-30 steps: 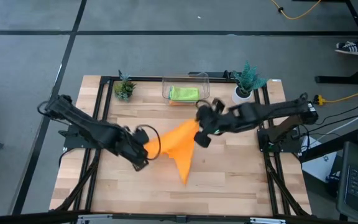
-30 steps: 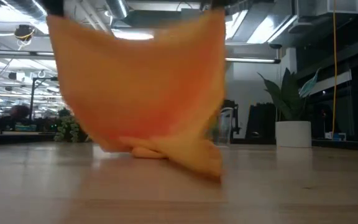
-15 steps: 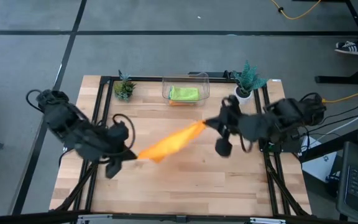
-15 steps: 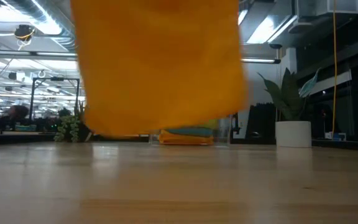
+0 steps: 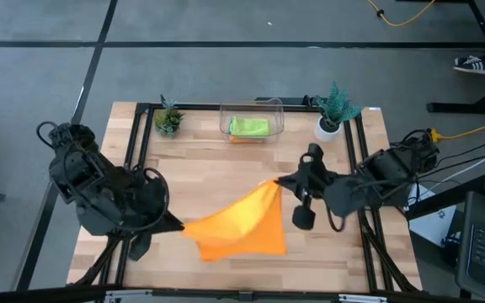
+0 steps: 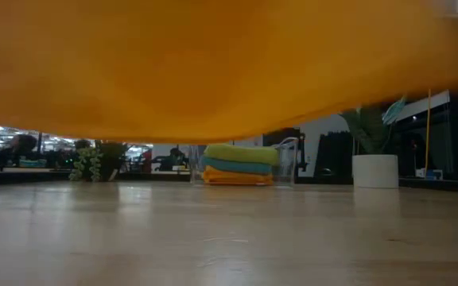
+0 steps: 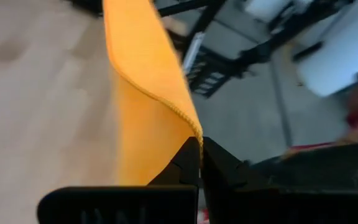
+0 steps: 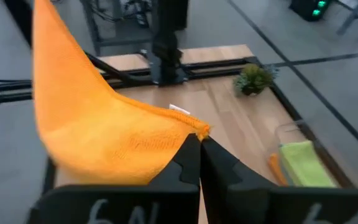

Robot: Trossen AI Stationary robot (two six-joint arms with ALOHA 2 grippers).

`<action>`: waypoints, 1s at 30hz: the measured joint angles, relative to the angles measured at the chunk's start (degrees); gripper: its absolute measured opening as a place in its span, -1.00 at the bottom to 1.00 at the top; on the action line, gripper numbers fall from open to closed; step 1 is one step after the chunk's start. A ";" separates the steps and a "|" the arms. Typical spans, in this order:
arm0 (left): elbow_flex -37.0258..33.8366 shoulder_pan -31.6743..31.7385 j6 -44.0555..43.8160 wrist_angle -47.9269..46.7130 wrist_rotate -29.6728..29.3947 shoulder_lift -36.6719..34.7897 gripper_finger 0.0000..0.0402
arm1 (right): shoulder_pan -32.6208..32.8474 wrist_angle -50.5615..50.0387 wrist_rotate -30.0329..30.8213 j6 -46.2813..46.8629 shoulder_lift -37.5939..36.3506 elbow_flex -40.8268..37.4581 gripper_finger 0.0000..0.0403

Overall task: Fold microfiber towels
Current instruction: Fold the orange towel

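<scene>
At the desk's back edge, a clear bin holds stacked lime, teal and orange towels.
Two small plants flank it; grey floor surrounds. Left gripper and right gripper each pinch a corner of the orange towel, stretched above the wood.

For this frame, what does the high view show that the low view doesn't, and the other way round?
Only the high view shows the left gripper and right gripper, each shut on a corner of the orange towel, plus the whole table.

Only the low view shows the stack in the clear bin from the side: lime green towel on top, teal-blue towel under it, another orange towel at the bottom.

Both show the held towel, the bin and the potted plants.
</scene>
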 joint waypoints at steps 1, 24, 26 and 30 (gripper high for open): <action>0.00 0.28 -0.29 -1.78 -0.39 0.00 -1.00 | -0.71 -0.58 0.14 -0.01 0.08 0.00 -1.00; -38.31 18.03 -8.12 -19.42 -3.96 1.36 -1.00 | -20.80 29.34 6.38 -8.96 1.49 -44.05 -1.00; -40.33 18.98 -8.12 -18.67 -4.02 1.36 -1.00 | -21.40 32.21 6.37 -9.08 1.46 -46.03 -1.00; -41.90 19.64 -8.38 -13.49 -3.09 1.36 -1.00 | -21.51 32.46 4.33 -8.89 1.45 -47.59 -1.00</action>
